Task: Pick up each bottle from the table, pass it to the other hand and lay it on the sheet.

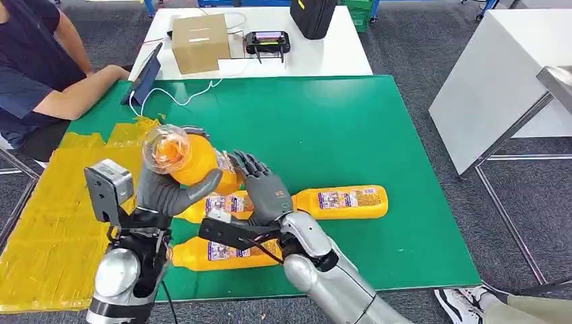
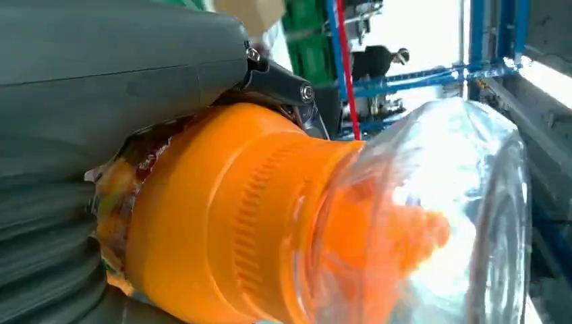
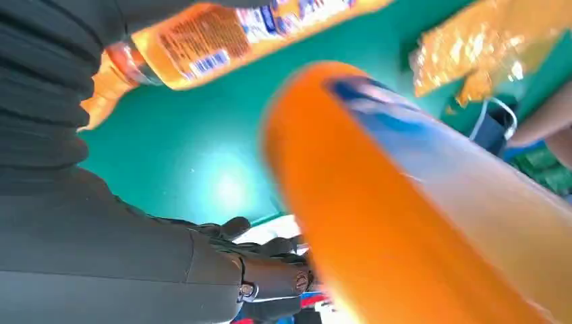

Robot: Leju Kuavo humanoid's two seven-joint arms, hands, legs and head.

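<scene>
My left hand (image 1: pixel 170 193) grips an orange bottle (image 1: pixel 194 160) with a clear domed cap, lifted above the green table (image 1: pixel 324 121). In the left wrist view that hand (image 2: pixel 101 81) wraps the bottle (image 2: pixel 222 216) just behind its cap. My right hand (image 1: pixel 266 192) stands beside the bottle's lower end, fingers spread and holding nothing. The right wrist view shows this hand (image 3: pixel 101 256) next to the blurred bottle (image 3: pixel 405 202). The yellow sheet (image 1: pixel 54 223) covers the table's left part. Three more orange bottles lie flat: one right (image 1: pixel 347 201), one behind my hands (image 1: pixel 212 204), one near the front (image 1: pixel 222 255).
A person's arm (image 1: pixel 81 94) rests at the table's far left corner by a tablet (image 1: pixel 147 77) and white cable. Behind, a white table carries a cardboard box (image 1: pixel 200 42) and a controller (image 1: pixel 267 42). Another white table (image 1: pixel 499 74) stands to the right.
</scene>
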